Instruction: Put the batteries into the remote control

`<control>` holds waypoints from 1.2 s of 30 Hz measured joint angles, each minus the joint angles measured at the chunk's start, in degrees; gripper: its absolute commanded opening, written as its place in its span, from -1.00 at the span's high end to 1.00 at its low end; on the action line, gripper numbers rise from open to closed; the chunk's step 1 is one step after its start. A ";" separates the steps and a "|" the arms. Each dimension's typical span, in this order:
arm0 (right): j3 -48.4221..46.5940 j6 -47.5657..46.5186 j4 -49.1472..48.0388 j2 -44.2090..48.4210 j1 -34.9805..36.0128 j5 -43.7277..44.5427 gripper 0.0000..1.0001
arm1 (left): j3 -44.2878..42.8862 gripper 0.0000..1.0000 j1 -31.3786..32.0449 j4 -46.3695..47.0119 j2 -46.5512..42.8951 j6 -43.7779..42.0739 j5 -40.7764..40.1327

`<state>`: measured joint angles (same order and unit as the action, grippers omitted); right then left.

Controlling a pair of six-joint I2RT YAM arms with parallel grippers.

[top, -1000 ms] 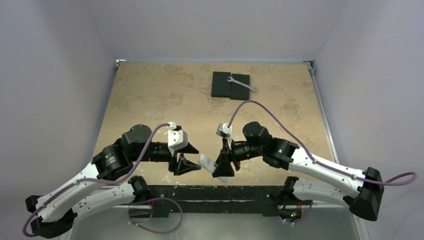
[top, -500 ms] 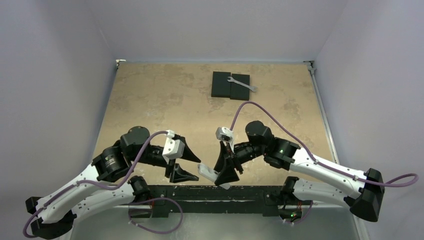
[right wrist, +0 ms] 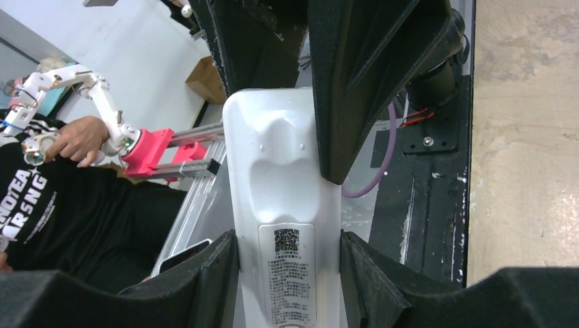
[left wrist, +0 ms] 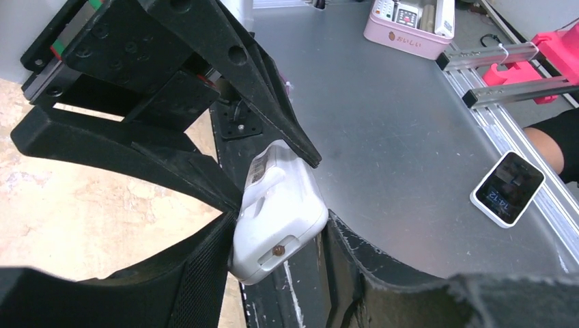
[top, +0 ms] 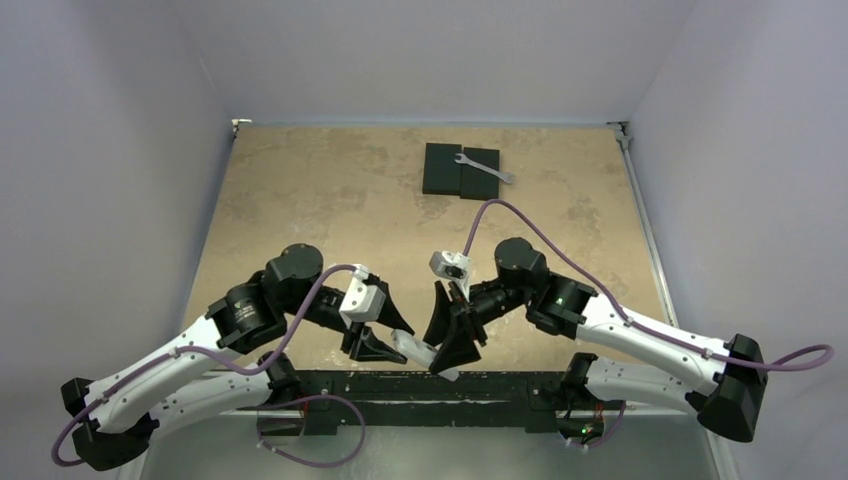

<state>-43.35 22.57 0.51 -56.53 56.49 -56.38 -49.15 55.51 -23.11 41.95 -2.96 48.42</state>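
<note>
The white remote control is held in the air over the table's near edge, between the two arms. My right gripper is shut on it; the right wrist view shows its plain back with a QR label clamped between my fingers. My left gripper is around the remote's other end, and its fingers are still closing. No batteries show in any view.
Two black flat blocks with a silver wrench on them lie at the table's far middle. A black rail runs along the near edge. Beyond it are a metal bench, a pink box and a small screen device.
My left gripper has moved right and closed in on the free end of the remote. My right gripper has kept hold of the remote and raised it slightly toward the near edge.
</note>
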 measured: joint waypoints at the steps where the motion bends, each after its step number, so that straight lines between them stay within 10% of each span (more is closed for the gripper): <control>1: 0.00 0.42 -0.74 -0.17 -0.02 -0.31 0.44 | 0.00 0.13 0.00 0.07 0.13 -0.28 0.28; 13: 0.00 2.08 -4.57 -1.92 -0.04 -4.20 0.18 | 0.00 1.00 0.00 2.14 0.52 -2.69 1.77; 25: 0.00 0.28 -2.25 -2.32 -0.57 -0.96 -0.52 | 0.04 1.00 0.00 2.27 2.86 -3.52 2.78; 36: 0.00 -3.15 4.22 -1.33 -1.01 5.77 -0.64 | 0.83 1.00 -0.15 1.18 3.10 -3.67 0.61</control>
<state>-43.35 19.42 4.73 -57.87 55.48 -50.61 -48.31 55.35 -21.93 45.06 -6.63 49.04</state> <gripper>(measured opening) 0.796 0.172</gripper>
